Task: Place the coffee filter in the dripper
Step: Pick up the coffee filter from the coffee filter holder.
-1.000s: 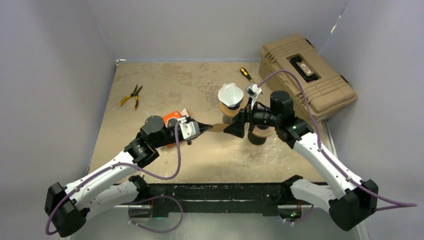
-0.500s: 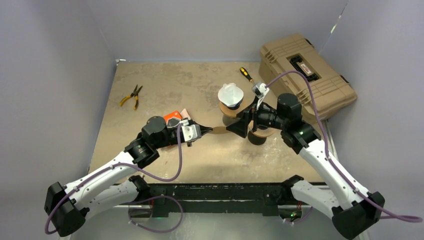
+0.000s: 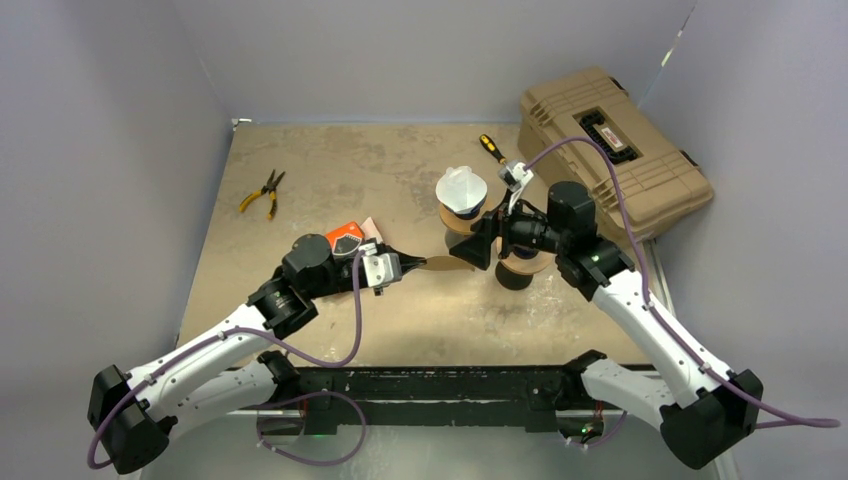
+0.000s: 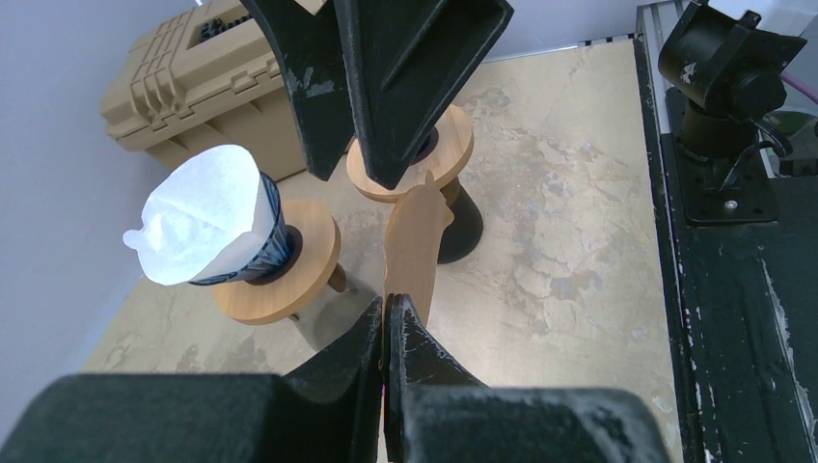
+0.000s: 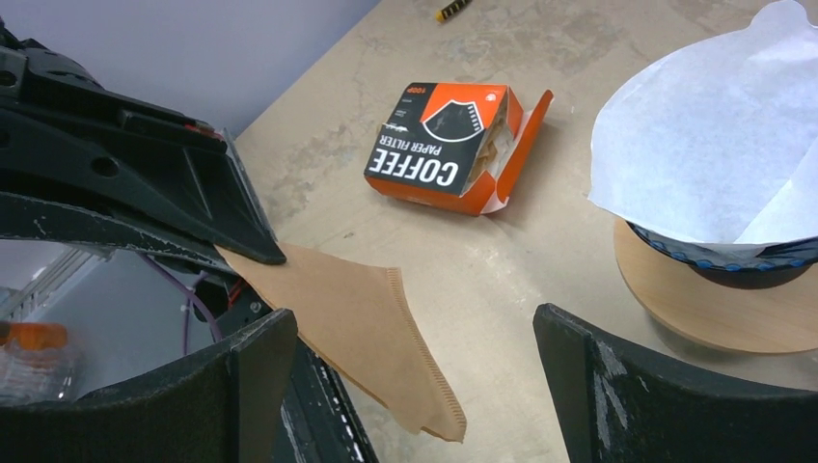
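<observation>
My left gripper point(image 3: 408, 263) is shut on one edge of a flat brown coffee filter point(image 3: 443, 263) and holds it out over the table, pointing right. In the left wrist view the filter point(image 4: 415, 246) sticks out past the shut fingertips. My right gripper point(image 3: 470, 250) faces it, open wide. The filter's free end point(image 5: 386, 338) hangs just below the right fingers point(image 5: 241, 376) without touching them. A blue dripper on a wooden stand point(image 3: 462, 208) holds a white filter point(image 4: 198, 222). A second wooden stand point(image 3: 520, 267) lies under my right wrist, its dripper mostly hidden.
An orange coffee filter box point(image 5: 439, 145) lies open on the table behind the left gripper. Yellow pliers point(image 3: 264, 192) lie at the far left and a screwdriver point(image 3: 492, 148) near the back. A tan toolbox point(image 3: 615, 150) fills the far right corner.
The right wrist swung out to the right and came back, its open jaws now a little farther from me. The left gripper held the brown filter almost still.
</observation>
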Available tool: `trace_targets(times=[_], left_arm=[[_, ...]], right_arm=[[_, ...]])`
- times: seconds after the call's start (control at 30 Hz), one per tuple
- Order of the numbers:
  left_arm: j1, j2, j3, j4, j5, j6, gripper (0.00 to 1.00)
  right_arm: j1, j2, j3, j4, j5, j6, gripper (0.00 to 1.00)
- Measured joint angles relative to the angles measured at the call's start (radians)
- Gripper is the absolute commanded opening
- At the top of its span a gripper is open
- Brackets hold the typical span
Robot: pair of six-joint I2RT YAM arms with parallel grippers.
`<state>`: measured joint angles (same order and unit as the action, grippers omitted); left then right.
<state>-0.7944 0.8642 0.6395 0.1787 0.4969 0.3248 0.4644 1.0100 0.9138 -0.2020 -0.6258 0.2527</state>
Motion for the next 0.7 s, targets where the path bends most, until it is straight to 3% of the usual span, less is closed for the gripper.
trace_targets(times=[0.7], left_arm=[[-0.011, 0.007, 0.0, 0.019, -0.013, -0.011, 0.0]], right_arm=[[0.0, -0.003, -0.036, 0.005, -0.058, -0.003, 0.96]])
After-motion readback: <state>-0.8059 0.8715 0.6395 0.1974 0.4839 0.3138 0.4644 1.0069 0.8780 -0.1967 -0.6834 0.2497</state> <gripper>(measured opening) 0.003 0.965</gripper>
